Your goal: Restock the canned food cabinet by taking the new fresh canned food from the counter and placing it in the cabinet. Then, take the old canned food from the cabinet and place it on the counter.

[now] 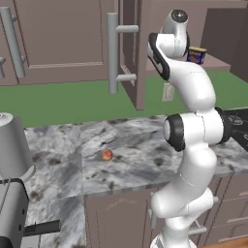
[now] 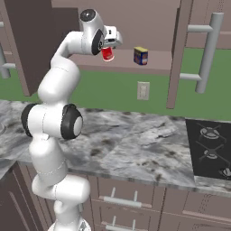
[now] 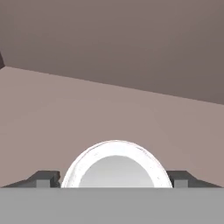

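My gripper (image 2: 108, 46) is up inside the open wall cabinet (image 2: 153, 67), and the red can (image 2: 107, 54) is between its fingers (image 3: 46, 178), at the shelf level. I cannot tell if the fingers press the can or stand apart from it. The blue and yellow tin (image 2: 140, 56) stands on the same shelf near the can, and a small red fruit (image 1: 107, 155) lies on the marbled counter (image 1: 140, 155).

Red can (image 3: 116, 166) bottom-cut, pincer grip unclear
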Controlling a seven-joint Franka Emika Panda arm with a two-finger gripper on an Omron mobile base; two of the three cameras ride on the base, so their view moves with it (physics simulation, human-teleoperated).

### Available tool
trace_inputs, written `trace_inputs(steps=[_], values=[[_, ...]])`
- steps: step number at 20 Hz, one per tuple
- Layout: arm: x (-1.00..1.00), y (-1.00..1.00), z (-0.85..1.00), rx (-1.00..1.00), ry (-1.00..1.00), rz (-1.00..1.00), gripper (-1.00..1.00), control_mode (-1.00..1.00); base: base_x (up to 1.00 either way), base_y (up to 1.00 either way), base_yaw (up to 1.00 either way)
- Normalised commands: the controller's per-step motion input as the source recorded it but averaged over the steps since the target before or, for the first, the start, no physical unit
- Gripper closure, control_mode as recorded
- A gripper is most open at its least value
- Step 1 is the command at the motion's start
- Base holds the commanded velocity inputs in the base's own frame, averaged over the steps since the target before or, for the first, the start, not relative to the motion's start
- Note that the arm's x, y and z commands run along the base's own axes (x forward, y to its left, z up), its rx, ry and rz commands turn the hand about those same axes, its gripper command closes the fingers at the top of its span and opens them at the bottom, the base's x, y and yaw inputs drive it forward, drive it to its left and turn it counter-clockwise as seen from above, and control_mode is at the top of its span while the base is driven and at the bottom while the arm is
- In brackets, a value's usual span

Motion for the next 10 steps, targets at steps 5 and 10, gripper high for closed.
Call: trace_inputs(steps=[5,10], values=[[0.5,0.0,0.0,0.0,-0.1,0.0,-1.0,-1.0,0.0,0.0,0.0],[0.23,0.0,0.0,0.0,-0.17,0.0,-1.0,-1.0,0.0,0.0,0.0]])
